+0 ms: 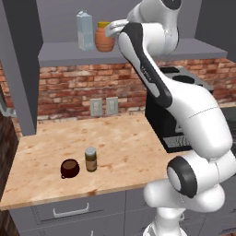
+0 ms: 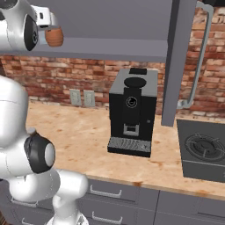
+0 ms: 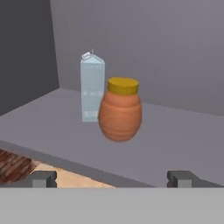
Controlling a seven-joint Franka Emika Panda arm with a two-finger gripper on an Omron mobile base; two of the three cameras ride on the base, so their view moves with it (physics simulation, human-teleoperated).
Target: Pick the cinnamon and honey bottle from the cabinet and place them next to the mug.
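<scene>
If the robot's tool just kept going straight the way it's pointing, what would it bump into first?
Most likely the honey bottle, which stands on the cabinet shelf straight ahead of the open tool. The carton stands a little to one side and seems slightly farther back.

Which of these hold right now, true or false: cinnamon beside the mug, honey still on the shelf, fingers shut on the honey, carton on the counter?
1. The cinnamon stands beside the mug on the counter. True.
2. The honey bottle stands on the cabinet shelf. True.
3. The fingers are shut on the honey bottle. False: they are open, short of it.
4. The carton stands on the counter. False: it is on the shelf, by the honey bottle.
</scene>
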